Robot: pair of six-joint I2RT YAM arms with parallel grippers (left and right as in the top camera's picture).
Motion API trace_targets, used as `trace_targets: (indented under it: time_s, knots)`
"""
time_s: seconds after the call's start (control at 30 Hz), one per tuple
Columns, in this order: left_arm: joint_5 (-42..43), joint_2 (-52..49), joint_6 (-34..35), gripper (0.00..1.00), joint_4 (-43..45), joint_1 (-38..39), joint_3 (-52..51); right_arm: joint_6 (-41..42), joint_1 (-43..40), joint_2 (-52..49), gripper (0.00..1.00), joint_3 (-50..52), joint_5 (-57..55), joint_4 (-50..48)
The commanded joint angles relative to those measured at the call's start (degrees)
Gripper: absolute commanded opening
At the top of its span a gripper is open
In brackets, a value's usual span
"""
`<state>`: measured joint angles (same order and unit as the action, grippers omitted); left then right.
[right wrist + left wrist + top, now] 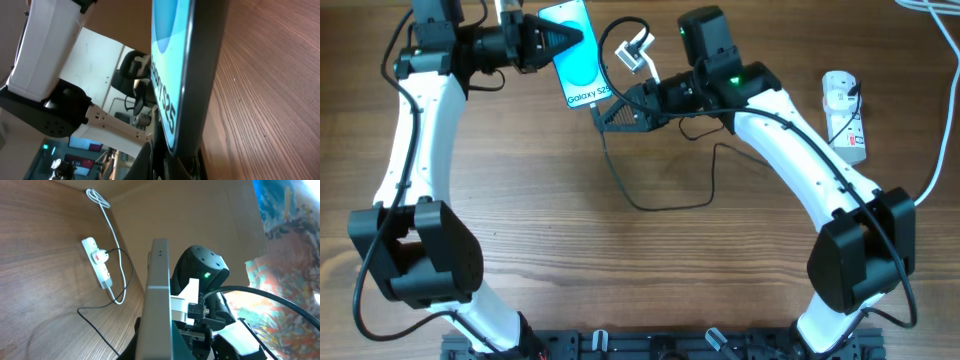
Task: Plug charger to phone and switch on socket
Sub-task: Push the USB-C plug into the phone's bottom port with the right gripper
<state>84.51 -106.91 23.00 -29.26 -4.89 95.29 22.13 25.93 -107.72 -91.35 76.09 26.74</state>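
Observation:
My left gripper (552,42) is shut on the phone (582,65), holding it at its far end above the table, teal-blue screen up, with the text end toward my right gripper. In the left wrist view the phone (160,290) shows edge-on. My right gripper (610,112) is at the phone's text end, shut on the tip of the charger (660,206). The thin black cable trails across the table to the socket (844,115) at the right. In the right wrist view the phone (170,50) fills the middle, and the jaws (172,162) meet its lower edge. The connector itself is hidden.
The socket (97,262) lies near the table's right edge with a white plug in it. Its thick white cord (114,235) runs off toward the far corner. The black cable (99,333) lies loose on the wood between the arms.

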Motion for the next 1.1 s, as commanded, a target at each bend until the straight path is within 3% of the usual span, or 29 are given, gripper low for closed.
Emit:
trace_targets:
  time_s: [0.0,1.07]
  knots:
    - [5.84,1.22,-0.07,0.04,-1.14,1.57,-0.13,2.49,-1.46,0.33,0.05,-1.62,-4.31,-4.02]
    - [5.70,1.22,1.49,0.04,1.46,1.18,-0.13,2.01,-1.42,0.33,0.04,-1.62,0.31,-1.88]
